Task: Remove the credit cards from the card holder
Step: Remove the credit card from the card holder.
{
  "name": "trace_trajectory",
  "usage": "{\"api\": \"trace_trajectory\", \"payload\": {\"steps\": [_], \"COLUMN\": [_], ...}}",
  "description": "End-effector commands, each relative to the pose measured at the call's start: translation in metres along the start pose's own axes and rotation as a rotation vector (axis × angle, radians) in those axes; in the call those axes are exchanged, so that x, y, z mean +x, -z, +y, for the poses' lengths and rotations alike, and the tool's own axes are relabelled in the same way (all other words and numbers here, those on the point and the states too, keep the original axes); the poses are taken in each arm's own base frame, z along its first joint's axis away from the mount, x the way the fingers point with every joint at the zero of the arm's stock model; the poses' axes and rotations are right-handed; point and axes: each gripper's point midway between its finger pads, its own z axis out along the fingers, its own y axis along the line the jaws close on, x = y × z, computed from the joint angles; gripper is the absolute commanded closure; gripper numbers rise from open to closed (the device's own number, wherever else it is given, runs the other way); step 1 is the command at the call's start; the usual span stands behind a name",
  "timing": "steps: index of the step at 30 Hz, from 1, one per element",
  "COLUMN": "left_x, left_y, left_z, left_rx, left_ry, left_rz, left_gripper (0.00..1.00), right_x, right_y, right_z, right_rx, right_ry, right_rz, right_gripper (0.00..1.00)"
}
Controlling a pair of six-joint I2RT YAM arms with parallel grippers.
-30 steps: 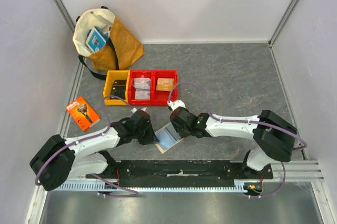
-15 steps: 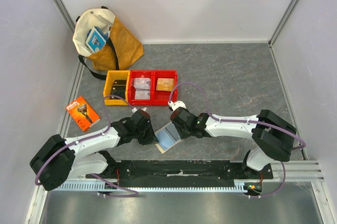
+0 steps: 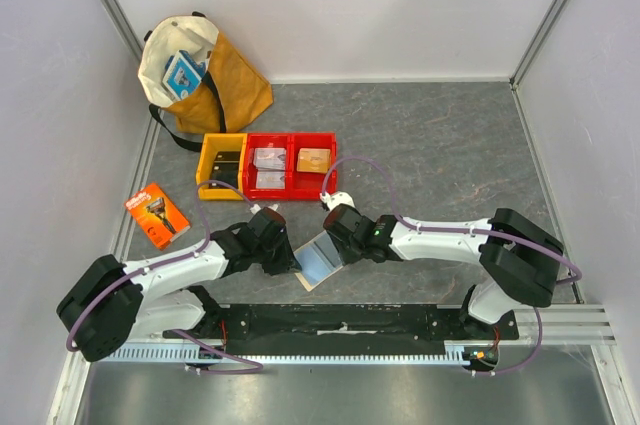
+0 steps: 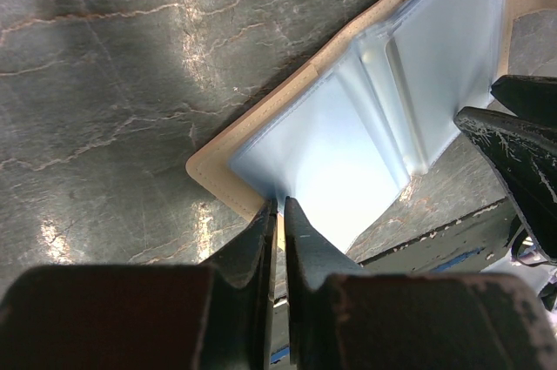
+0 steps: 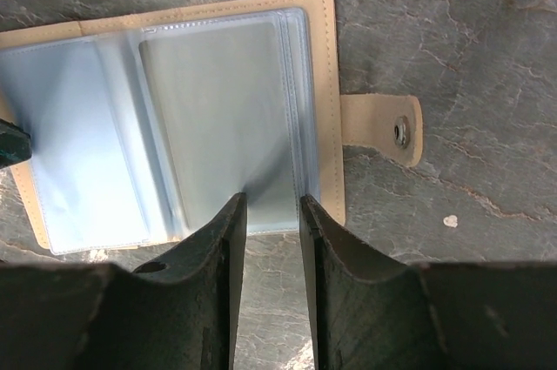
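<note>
The beige card holder (image 3: 320, 261) lies open on the table, its pale blue clear sleeves (image 5: 96, 144) facing up and its snap tab (image 5: 383, 129) out to one side. A light grey credit card (image 5: 222, 100) shows through the sleeve nearest the tab. No other card is visible. My left gripper (image 4: 280, 206) is shut on the holder's corner edge (image 4: 213, 174). My right gripper (image 5: 271, 200) hovers over the lower edge of the grey card's sleeve. Its jaws stand slightly apart with nothing clamped between them. In the top view both grippers meet at the holder, left gripper (image 3: 293, 263) and right gripper (image 3: 335, 247).
A yellow bin (image 3: 221, 167) and red bins (image 3: 292, 165) stand behind the holder. An orange razor package (image 3: 157, 214) lies at the left and a tan bag (image 3: 200, 70) at the back left. A black rail (image 3: 340, 323) runs along the near edge.
The right wrist has shifted very slightly at the holder. The left gripper and the holder have stayed in place.
</note>
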Motion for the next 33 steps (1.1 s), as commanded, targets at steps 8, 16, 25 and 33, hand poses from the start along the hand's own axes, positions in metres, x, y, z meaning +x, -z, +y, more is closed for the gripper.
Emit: {"api": "trace_trajectory", "payload": {"steps": [8,16,25,33], "left_x": [0.003,0.004,0.004,0.004], "left_y": [0.000,0.000,0.000,-0.001], "left_z": [0.006,0.007,0.006,0.005], "left_rx": [-0.035,-0.036,-0.033,-0.032], "left_ry": [-0.047,-0.047,-0.049,-0.052], "left_rz": [0.011,0.013,0.015,0.015], "left_gripper": [0.87,0.87,0.87,0.87], "right_x": [0.007,0.016,0.017,0.017], "right_y": [0.009,0.001,0.001,0.001], "right_z": [-0.007,-0.004,-0.003,-0.002], "right_rx": [0.023,0.012,0.006,-0.003], "right_ry": [-0.018,-0.018,-0.022,-0.015], "right_rz": [0.025,0.059,0.060,0.059], "right_gripper": [0.59,0.59,0.69,0.82]}}
